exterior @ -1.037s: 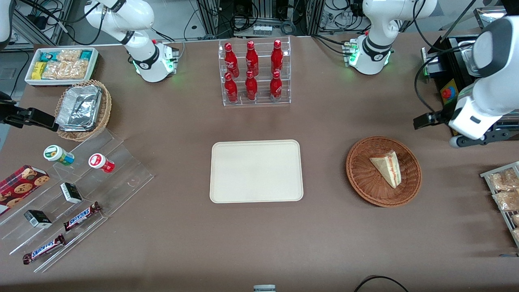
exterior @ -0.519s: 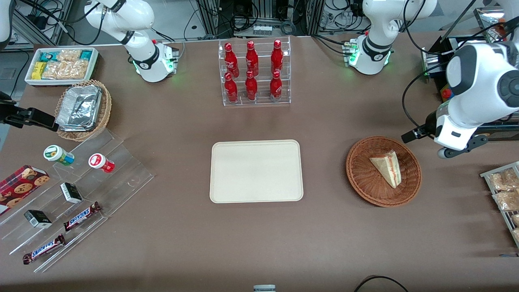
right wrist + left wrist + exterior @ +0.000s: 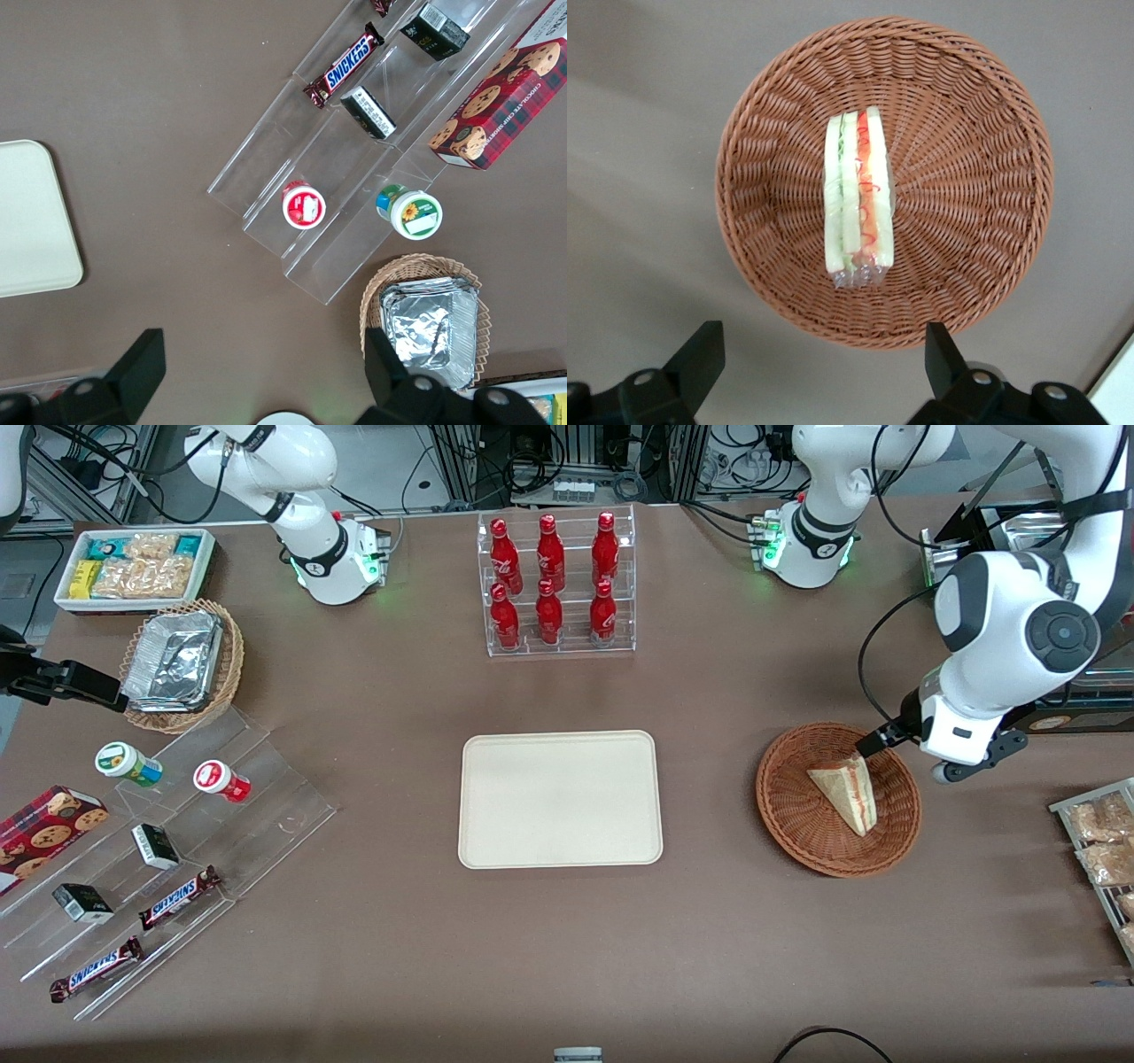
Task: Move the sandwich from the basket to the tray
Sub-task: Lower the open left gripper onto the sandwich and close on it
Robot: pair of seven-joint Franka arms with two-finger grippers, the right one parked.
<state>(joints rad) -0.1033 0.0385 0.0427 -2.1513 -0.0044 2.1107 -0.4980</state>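
The sandwich (image 3: 846, 790), a pale wedge with red, orange and green layers, lies in the reddish-brown wicker basket (image 3: 784, 815). The cream tray (image 3: 560, 799) sits empty at the table's middle, beside the basket toward the parked arm's end. My left gripper (image 3: 955, 746) hovers above the table at the basket's rim, on the working arm's end. In the left wrist view the gripper (image 3: 819, 354) is open and empty, its fingertips (image 3: 700, 350) just outside the basket (image 3: 966, 177), with the sandwich (image 3: 858, 204) standing on edge inside. The tray's corner also shows in the right wrist view (image 3: 31, 221).
A clear rack of red bottles (image 3: 556, 584) stands farther from the camera than the tray. A wire rack of snack packets (image 3: 1103, 850) and a black machine (image 3: 992, 558) flank the working arm. Clear acrylic steps with snacks (image 3: 177, 824) and a tan basket of foil containers (image 3: 182, 664) lie toward the parked arm's end.
My left arm has swung in from the table's working-arm end toward the basket, so the gripper now sits at its rim. The sandwich, basket and tray have not moved.
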